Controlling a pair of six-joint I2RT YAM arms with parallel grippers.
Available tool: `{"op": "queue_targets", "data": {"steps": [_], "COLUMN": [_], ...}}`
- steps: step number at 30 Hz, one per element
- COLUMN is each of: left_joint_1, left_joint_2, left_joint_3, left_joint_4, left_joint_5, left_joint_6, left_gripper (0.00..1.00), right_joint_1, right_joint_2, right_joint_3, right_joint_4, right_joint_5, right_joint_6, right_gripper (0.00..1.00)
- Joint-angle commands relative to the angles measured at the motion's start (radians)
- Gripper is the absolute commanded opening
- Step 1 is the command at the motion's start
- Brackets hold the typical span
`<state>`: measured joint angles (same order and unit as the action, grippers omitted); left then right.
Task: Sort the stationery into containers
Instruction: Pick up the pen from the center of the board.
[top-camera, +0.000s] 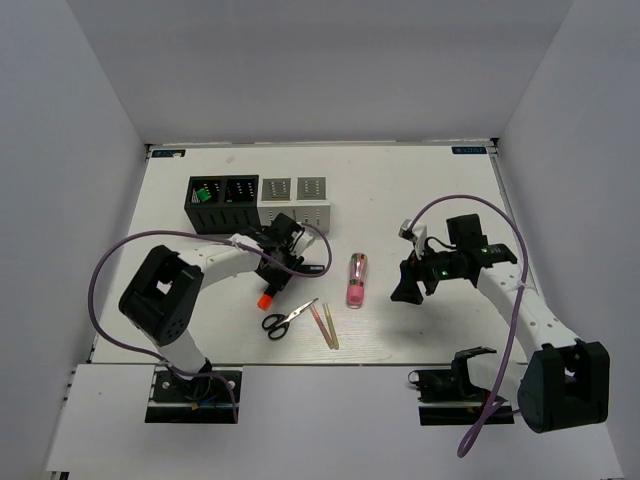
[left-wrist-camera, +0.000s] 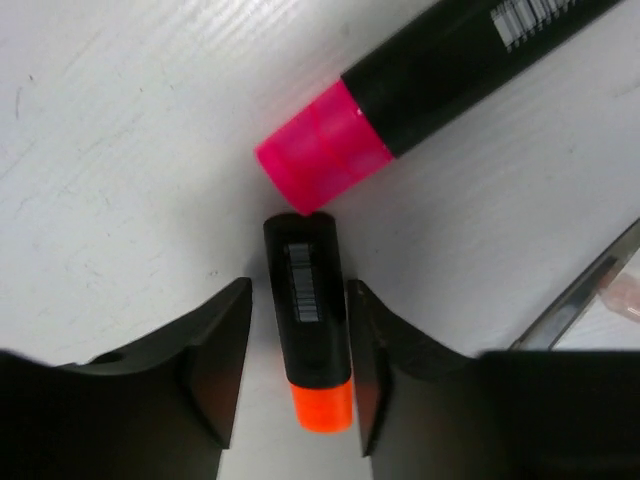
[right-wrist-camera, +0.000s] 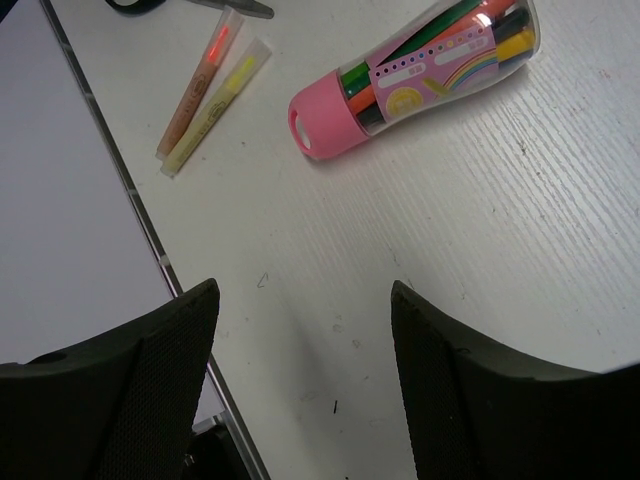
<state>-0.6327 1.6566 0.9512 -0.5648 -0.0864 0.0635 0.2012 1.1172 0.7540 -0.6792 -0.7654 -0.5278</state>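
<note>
The left gripper (left-wrist-camera: 298, 295) is low over the white table (top-camera: 420, 190), in front of the two organizers. Its fingers (left-wrist-camera: 215, 360) are partly open around a short black orange-capped marker (left-wrist-camera: 308, 320). A sliver of table shows on one side, so the grip looks not yet closed. The marker lies flat, its blunt end touching or almost touching the cap of a pink-capped marker (left-wrist-camera: 400, 100).

The step in hand appears to be picking up the orange marker. Next, the fingers need to close squarely on it and lift it without nudging its pink neighbour. It then has to go to the black organizer (top-camera: 222, 202), where something green already shows, or to the white organizer (top-camera: 295, 200).

The right gripper (right-wrist-camera: 300, 400) hovers wide open and empty near a pink tube of pens (right-wrist-camera: 410, 75). Scissors (top-camera: 285, 320) and two thin sticks (right-wrist-camera: 210, 95) lie unsorted nearby.
</note>
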Motion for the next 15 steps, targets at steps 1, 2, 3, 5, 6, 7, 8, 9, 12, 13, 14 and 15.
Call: {"op": "queue_targets", "data": {"steps": [1,2,3,5,6,7,8,9,12,13,14,15], "left_joint_1": [0.008,0.007,0.007,0.008,0.005,0.005,0.004,0.005,0.004,0.007,0.008,0.010], "left_joint_2": [0.038,0.045,0.051,0.060,0.075,0.081,0.086,0.081,0.028,-0.009,-0.059,-0.089], "left_joint_3": [0.020,0.021,0.023,0.035,0.040,0.044,0.043,0.040,0.043,0.050,0.070,0.089], "left_joint_4": [0.003,0.000,-0.003,-0.020,-0.055,-0.063,-0.069,-0.075,-0.096,-0.105,-0.119,-0.122], "left_joint_5": [0.022,0.031,0.037,0.060,0.060,0.062,0.062,0.057,0.054,0.056,0.062,0.060], "left_joint_6": [0.010,0.012,0.009,0.009,0.009,0.010,0.013,0.012,-0.010,-0.019,-0.043,-0.053], "left_gripper": [0.51,0.46,0.36,0.24,0.18,0.09,0.06,0.03,0.00,0.00,0.00,0.00], "right_joint_1": [-0.002,0.000,-0.003,-0.003,-0.003,-0.002,-0.003,-0.003,-0.003,0.000,-0.002,0.000], "right_joint_2": [-0.031,-0.039,-0.036,-0.040,-0.039,-0.042,-0.042,-0.043,-0.048,-0.051,-0.048,-0.048], "right_joint_3": [-0.010,-0.013,-0.013,-0.013,-0.013,-0.013,-0.013,-0.015,-0.016,-0.016,-0.015,-0.015], "right_joint_4": [0.012,0.010,0.012,0.012,0.013,0.010,0.012,0.010,0.009,0.009,0.009,0.007], "right_joint_5": [-0.014,-0.011,-0.009,-0.008,-0.009,-0.009,-0.009,-0.011,-0.014,-0.014,-0.015,-0.015], "right_joint_6": [-0.009,-0.011,-0.012,-0.014,-0.012,-0.012,-0.011,-0.012,-0.012,-0.012,-0.011,-0.012], "right_gripper": [0.72,0.72,0.72,0.72,0.72,0.72,0.72,0.72,0.72,0.74,0.76,0.91]}}
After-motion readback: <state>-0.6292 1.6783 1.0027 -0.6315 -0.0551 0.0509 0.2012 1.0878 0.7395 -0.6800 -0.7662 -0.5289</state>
